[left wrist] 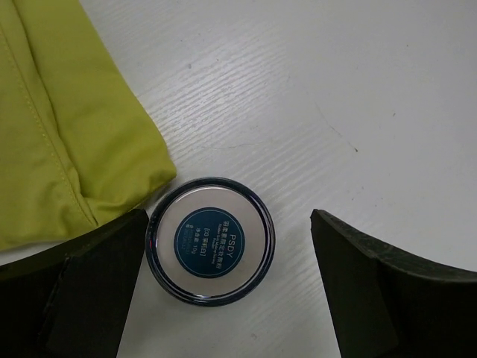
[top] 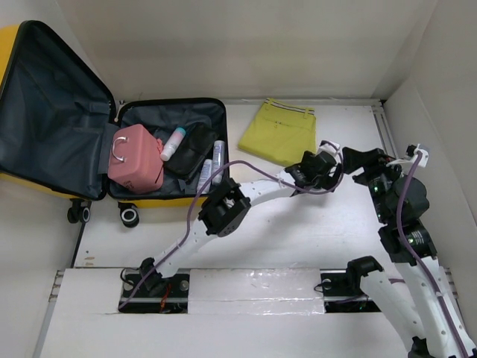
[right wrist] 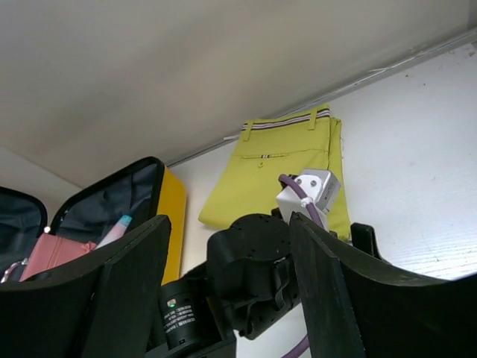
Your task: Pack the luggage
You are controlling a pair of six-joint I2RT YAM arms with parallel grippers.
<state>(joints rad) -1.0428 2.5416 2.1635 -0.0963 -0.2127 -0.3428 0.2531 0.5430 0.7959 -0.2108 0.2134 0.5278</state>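
The luggage [top: 45, 104] lies open at the far left of the tabletop [top: 298, 224]. Its yellow shell shows along the edges, its dark-lined lid is tipped up against the left wall, and its base lies flat beside the lid. In the base sit a pink box-shaped case [top: 136, 158] with a handle on top, a white tube with a teal cap [top: 173, 143], a black pouch [top: 192, 149] and a second pale tube [top: 217, 160] along the right wall. Black wheels stick out at the near edge.

A folded yellow-green garment [top: 279, 134] lies to the right of the luggage, apart from it, near the back wall. The left arm reaches across to the garment's near right corner. The left claw [left wrist: 229, 220] is spread wide over a small round jar [left wrist: 211, 241] with a blue label reading "PSDY". The jar stands upright on the tabletop, just beside the garment's corner. One finger [left wrist: 89, 283] is right next to the jar's rim — the other stands clearly apart, so the jar is not gripped.

The right claw [right wrist: 229, 220] is raised near the left arm's wrist with its fingers wide apart and nothing held — its camera looks between them past that wrist toward the garment and the luggage.
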